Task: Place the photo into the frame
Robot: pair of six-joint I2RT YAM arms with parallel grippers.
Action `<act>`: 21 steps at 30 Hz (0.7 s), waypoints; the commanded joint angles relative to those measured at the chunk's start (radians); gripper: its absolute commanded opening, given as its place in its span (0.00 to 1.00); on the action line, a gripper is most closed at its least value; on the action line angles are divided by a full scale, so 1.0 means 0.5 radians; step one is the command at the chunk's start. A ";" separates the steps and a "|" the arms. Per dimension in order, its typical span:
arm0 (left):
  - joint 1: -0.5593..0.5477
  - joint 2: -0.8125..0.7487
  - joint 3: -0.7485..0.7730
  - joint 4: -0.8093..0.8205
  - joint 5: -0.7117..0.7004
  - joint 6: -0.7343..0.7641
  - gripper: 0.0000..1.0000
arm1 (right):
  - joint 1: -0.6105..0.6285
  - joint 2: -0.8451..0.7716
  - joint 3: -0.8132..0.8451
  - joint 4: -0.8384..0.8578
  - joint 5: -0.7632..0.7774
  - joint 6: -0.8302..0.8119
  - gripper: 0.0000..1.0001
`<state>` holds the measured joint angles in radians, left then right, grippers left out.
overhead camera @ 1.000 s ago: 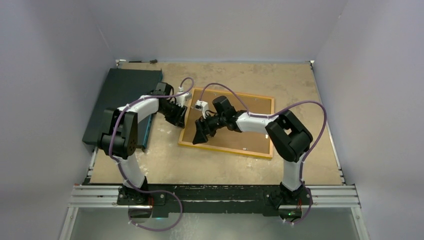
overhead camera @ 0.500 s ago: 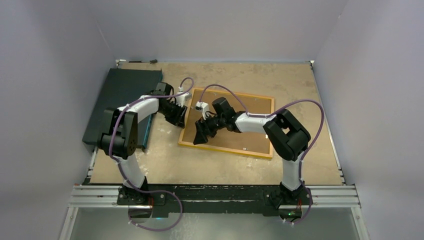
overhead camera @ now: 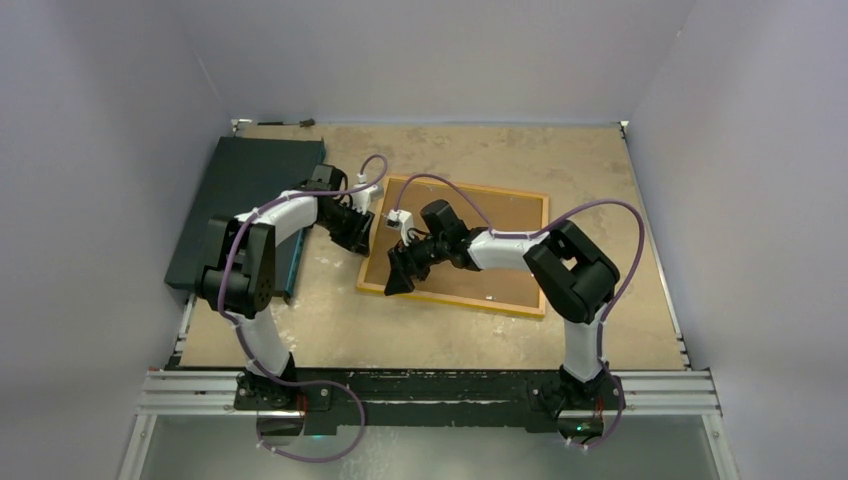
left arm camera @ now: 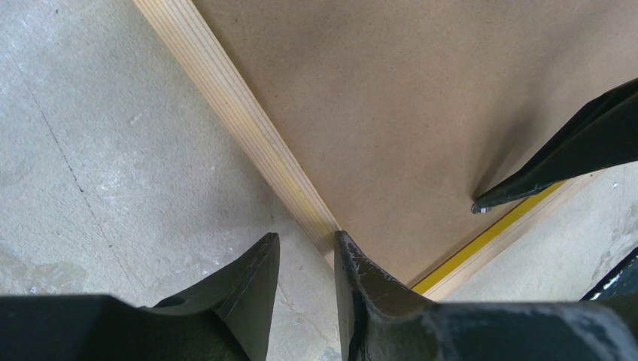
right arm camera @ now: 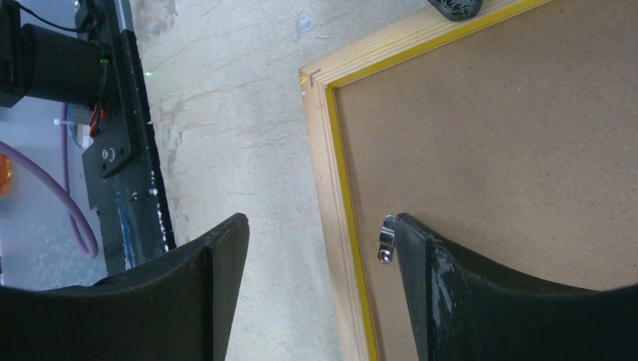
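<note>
The frame (overhead camera: 500, 189) lies face down on the table, its brown backing board (overhead camera: 500, 250) filling it. The photo is hidden. My left gripper (overhead camera: 362, 232) is at the frame's left rail. In the left wrist view its fingers (left arm camera: 307, 244) stand narrowly open; one tip is over the table, the other rests on the wooden rail (left arm camera: 241, 120) at the board's edge (left arm camera: 391, 90). My right gripper (overhead camera: 398, 272) is open near the frame's near-left corner. It straddles the rail (right arm camera: 323, 165), and one finger touches the board (right arm camera: 489, 135) beside a small metal clip (right arm camera: 387, 239).
A dark flat slab (overhead camera: 240, 200) lies at the table's left side, just behind the left arm. The black base rail (right arm camera: 124, 150) runs along the near edge. Grey walls close in the back and both sides.
The right gripper has come down a little, and its jaws have narrowed slightly. The left gripper and the frame have not moved.
</note>
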<state>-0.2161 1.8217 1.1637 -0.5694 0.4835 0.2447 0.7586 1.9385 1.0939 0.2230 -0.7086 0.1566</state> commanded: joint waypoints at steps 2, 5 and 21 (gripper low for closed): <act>0.003 -0.029 0.009 0.057 -0.007 -0.018 0.31 | 0.023 -0.020 -0.038 -0.138 -0.045 -0.060 0.73; 0.002 -0.029 0.008 0.061 -0.009 -0.025 0.31 | 0.029 -0.033 -0.034 -0.166 -0.065 -0.069 0.72; 0.003 -0.010 0.045 0.082 -0.001 -0.061 0.30 | 0.035 0.049 0.086 -0.324 -0.336 -0.212 0.65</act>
<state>-0.2161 1.8221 1.1637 -0.5621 0.4828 0.2237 0.7624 1.9400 1.1000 0.1608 -0.7837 0.0834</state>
